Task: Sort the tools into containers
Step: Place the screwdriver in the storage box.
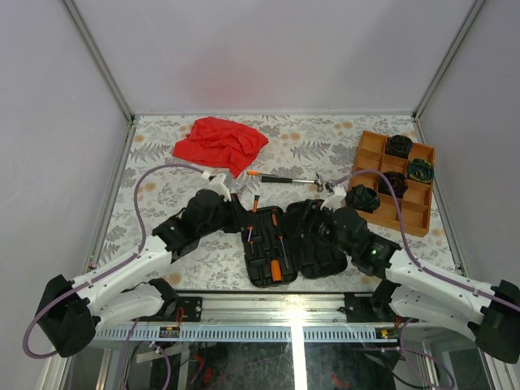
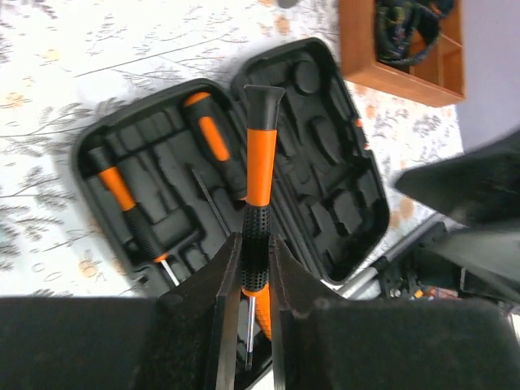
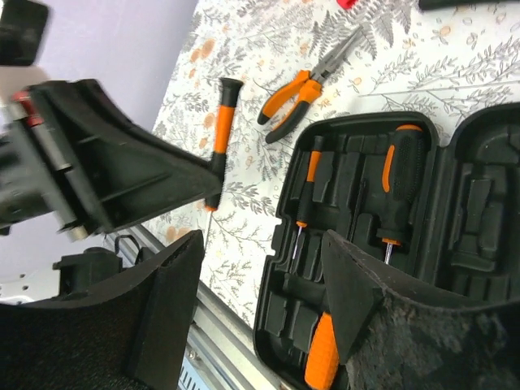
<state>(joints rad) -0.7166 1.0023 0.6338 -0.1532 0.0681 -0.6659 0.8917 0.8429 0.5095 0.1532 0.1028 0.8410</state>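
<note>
Tool case [image 2: 325, 154], ribbed black plastic, lies open on the leaf-printed desk [image 1: 309, 150] between pale walls [image 1: 268, 49]. Left pincer [image 2: 255, 244] grasps an orange-black screwdriver [image 2: 260, 154]; right pincer [image 3: 262, 244] is released.

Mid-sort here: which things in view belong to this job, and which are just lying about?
Job: tool case; orange tray; screwdriver gripped in the left hand; other screwdrivers already in the case; pliers; hammer; coiled bundles.
Lying about: red cloth.
</note>
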